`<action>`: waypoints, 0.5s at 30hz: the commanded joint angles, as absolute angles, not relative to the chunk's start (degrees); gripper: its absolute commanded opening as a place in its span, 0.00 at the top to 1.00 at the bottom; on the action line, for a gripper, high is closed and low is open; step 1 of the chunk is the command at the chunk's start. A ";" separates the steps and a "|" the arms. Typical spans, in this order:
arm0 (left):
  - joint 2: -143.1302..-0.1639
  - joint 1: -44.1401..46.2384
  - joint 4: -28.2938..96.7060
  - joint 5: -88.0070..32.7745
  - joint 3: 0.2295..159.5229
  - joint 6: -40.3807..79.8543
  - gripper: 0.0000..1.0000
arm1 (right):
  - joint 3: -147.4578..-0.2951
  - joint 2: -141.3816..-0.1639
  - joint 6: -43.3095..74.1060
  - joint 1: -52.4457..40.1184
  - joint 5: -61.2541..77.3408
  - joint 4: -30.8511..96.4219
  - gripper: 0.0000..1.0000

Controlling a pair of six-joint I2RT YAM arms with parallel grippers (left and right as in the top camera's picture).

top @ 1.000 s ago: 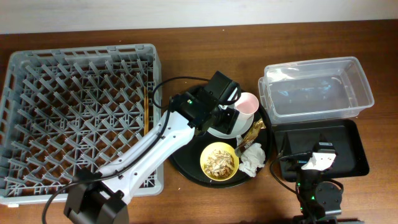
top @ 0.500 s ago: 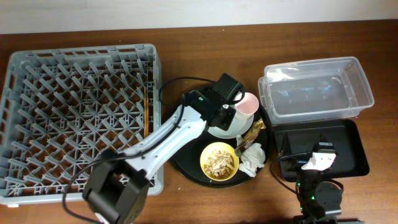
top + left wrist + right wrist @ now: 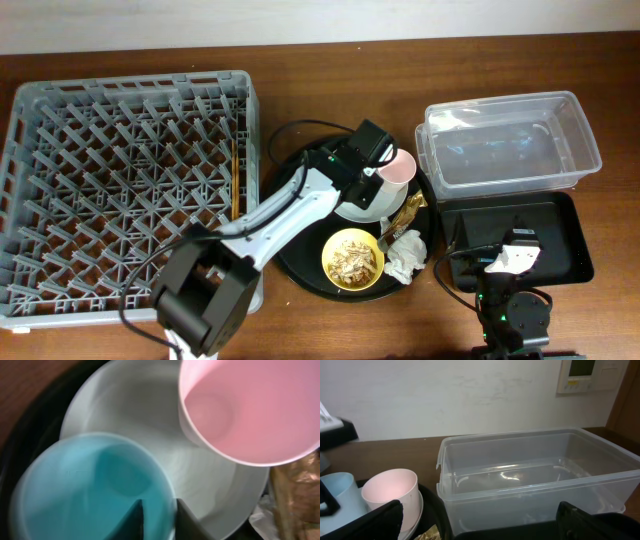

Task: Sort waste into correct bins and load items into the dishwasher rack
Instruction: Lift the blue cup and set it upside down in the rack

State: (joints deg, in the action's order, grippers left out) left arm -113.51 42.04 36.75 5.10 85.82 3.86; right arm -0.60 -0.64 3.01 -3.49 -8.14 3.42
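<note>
My left gripper [image 3: 159, 521] is shut on the rim wall of the small blue cup [image 3: 85, 485], one finger inside and one outside. The cup stands on the pale plate [image 3: 150, 415] beside the pink cup [image 3: 250, 410]. From overhead, the left gripper [image 3: 365, 170] covers most of the blue cup. The yellow bowl [image 3: 352, 258] holds tan scraps, with the white napkin [image 3: 405, 256] and gold wrapper [image 3: 406, 211] next to it. Chopsticks [image 3: 235, 180] lie in the grey dishwasher rack [image 3: 130, 85]. My right gripper [image 3: 480, 525] is open and empty over the black tray bin [image 3: 562, 235].
The clear tub [image 3: 500, 104] stands behind the black tray bin at the right. A large round black tray [image 3: 300, 262] carries the plate, bowl and waste. The left arm's cable loops above the rack's right wall.
The left arm has come down over the cups and its jaws have closed on the blue cup's rim. The right arm has not moved.
</note>
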 commanded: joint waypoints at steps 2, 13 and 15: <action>-113.99 42.24 36.01 9.30 86.52 2.94 1.00 | -0.32 -0.32 3.29 -3.75 -9.06 3.75 0.02; -99.77 39.03 43.38 10.15 93.82 2.94 1.00 | -0.32 -0.32 3.29 -3.75 -9.06 3.75 0.02; -96.82 36.18 44.97 3.79 95.31 2.94 1.00 | -0.32 -0.32 3.29 -3.75 -9.06 3.75 0.02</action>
